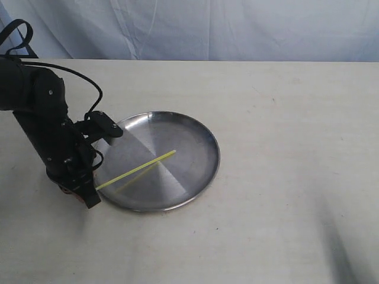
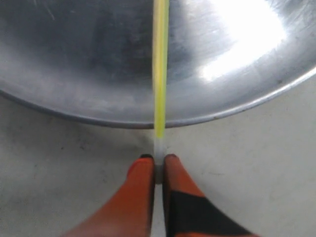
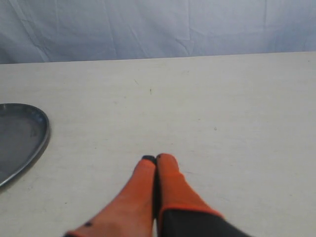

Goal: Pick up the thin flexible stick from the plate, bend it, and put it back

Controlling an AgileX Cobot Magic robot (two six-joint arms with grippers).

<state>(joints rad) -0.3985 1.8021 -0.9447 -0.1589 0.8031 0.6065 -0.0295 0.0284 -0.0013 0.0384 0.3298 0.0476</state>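
Neon yellow-green plastic, v. thin and straight: the stick (image 1: 136, 170) runs from the L gripper (image 2: 158, 159) out over the plate (image 1: 177, 180), far tip near the plate's middle. Its near end turns whitish and translucent, and that end is what's pinched. The L gripper's fingers (image 2: 140, 192) are nearly together w/ only the stick's width between them, gripping it just outside the plate's rim, above the table (image 1: 284, 148). In the ext view a fainter yellow line lies parallel below the stick on the metal, either reflection or shadow, so the stick looks lifted off the surface rather than lying flat.

Plate: round, shallow, brushed stainless steel, silver-grey, low raised rim, wedge-shaped sheen bands across it and a bright glare patch in the L wrist view. Table: off-white, matte, faint grain and a few small specks. Backdrop (image 1: 237, 29): pale blue-grey cloth w/ creases.

Fingers on both grippers are orange, smooth, tapering to points, w/ black sections further back. L arm body is black, a black cable (image 1: 89, 83) looping over it.

R gripper (image 3: 156, 159): tips pressed fully together, nothing between them, over bare table, w/ the plate's edge off to one side and well apart.
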